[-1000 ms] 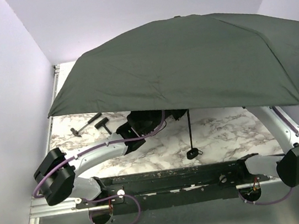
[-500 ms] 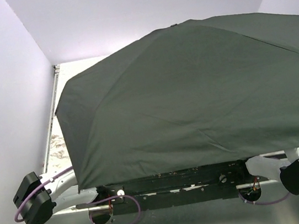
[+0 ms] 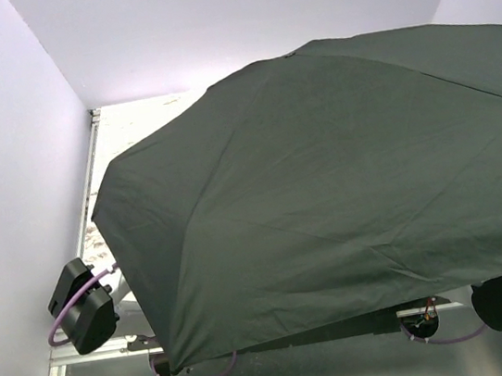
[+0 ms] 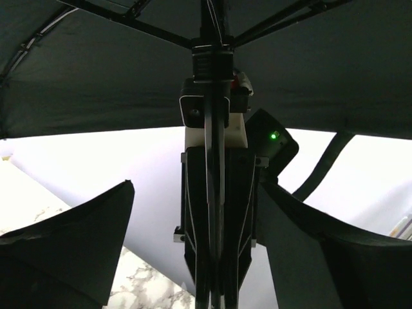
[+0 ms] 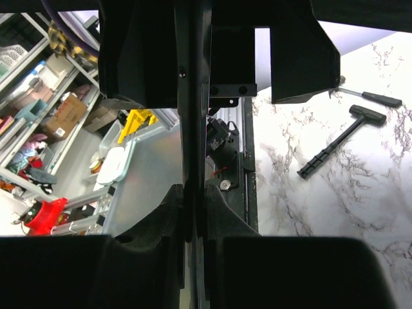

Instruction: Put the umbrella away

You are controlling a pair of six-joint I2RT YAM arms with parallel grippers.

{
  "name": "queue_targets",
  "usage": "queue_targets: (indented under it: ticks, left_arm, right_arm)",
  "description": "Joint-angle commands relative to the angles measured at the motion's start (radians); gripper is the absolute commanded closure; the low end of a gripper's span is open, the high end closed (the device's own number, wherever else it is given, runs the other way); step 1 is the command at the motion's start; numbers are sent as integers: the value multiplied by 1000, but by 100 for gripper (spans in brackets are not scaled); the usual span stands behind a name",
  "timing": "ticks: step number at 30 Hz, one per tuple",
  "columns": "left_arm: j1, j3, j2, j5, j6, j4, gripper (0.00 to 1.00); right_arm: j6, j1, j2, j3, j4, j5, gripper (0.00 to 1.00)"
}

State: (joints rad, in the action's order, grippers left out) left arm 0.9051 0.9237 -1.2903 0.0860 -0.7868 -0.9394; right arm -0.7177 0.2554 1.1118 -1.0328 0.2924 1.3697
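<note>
Now, with the right claw (image 5: 193,206) clenched on the umbrella (image 3: 326,187), the released left claw (image 4: 196,187) should seize the runner (image 4: 209,61) at twelve o'clock, squarely.

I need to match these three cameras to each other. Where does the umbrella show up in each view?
Top external: the umbrella, its open canopy filling most of the frame, shaft hidden.
Left wrist: canopy underside across the top, shaft straight down the centre.
Right wrist: canopy edge across the top, shaft vertical at centre.
Shared landmark: the marble table, a sliver at left, lower left, right side.
</note>
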Motion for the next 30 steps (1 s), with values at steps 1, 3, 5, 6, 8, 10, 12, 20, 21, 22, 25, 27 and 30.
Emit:
queue_targets:
  ticks: [1, 3, 5, 6, 8, 10, 12, 20, 21, 22, 25, 27, 30]
  left_arm:
    - [-2, 61, -50, 72, -51, -14, 27]
    - [-1, 70, -67, 96, -70, -30, 31]
    - [-1, 77, -78, 108, -85, -43, 34]
    - [0, 81, -82, 112, -89, -43, 36]
    - [0, 88, -87, 116, -93, -38, 42]
    - [0, 95, -92, 121, -101, -38, 44]
    - [0, 96, -92, 118, -110, -39, 44]
    - [-12, 98, -66, 32, -136, -14, 44]
    - [-12, 107, -69, 27, -139, -5, 47]
    - [-12, 112, -72, 23, -144, 1, 52]
    - [-11, 122, -81, 2, -150, 7, 61]
    - [-12, 128, -85, -13, -151, 14, 69]
    - [-12, 138, -81, -56, -148, 44, 100]
  right_arm:
    - [80, 7, -29, -8, -29, 11, 99]
    - [119, 7, -30, -14, -75, 0, 99]
    - [158, 7, -30, -22, -118, -12, 99]
    - [174, 7, -29, -24, -137, -19, 100]
    - [206, 7, -30, -30, -173, -35, 99]
    - [250, 7, -29, -39, -224, -56, 99]
    - [291, 7, -30, -49, -268, -76, 99]
    - [343, 7, -29, -61, -339, -113, 99]
    - [343, 7, -29, -61, -338, -113, 99]
    - [344, 7, -30, -62, -340, -114, 99]
    - [357, 6, -33, -66, -353, -119, 99]
    - [372, 7, -34, -70, -370, -126, 99]
    - [409, 7, -35, -77, -408, -151, 99]
